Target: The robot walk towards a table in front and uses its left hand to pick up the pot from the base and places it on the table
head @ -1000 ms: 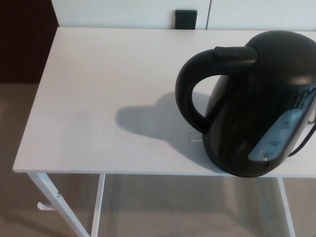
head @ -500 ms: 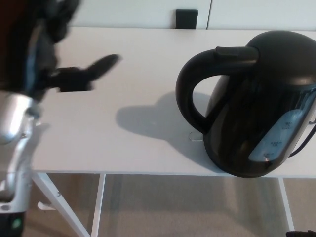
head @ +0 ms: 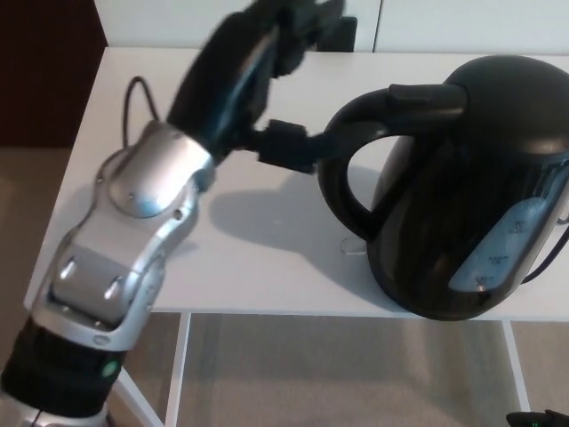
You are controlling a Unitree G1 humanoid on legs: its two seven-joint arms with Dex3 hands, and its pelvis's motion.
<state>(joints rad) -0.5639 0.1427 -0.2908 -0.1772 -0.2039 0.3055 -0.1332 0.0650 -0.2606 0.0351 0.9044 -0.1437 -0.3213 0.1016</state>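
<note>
L arm [head: 124, 240] enters from the near-left corner & runs diagonally up and right over the bench [head: 267, 267]. It has a black cuff w/ a green light at the near edge, then silver forearm segments over the bench's left part, then a black wrist. A thin black cable [head: 133, 93] loops off the arm's far-left side.

L hand [head: 236, 89] hangs over the far-middle of the bench, back of hand toward the camera, motion-blurred. Fingers [head: 293, 27] point far-right, at the bench's far edge, partly in front of a small dark object [head: 345, 40] beyond that edge. Thumb [head: 289, 147] sticks out to the right, well apart from the fingers, w/ its tip at the upper-left curve of the handle [head: 342, 173]. Touching or just short of it: can't tell. The hand is spread wide & holds nothing.

Pot [head: 462, 178] is black and upright on the right of the bench, close to the near edge, cut off by the right border. Its handle loops out to the left, and a pale blue level window [head: 502, 245] sits on its near-right side. The base is hidden under the pot. A small clear tab [head: 352, 246] shows at the pot's foot below the handle. A thin dark cord [head: 553, 253] runs by the right border. The pot's shadow falls left across the bench, partly under the arm.
</note>
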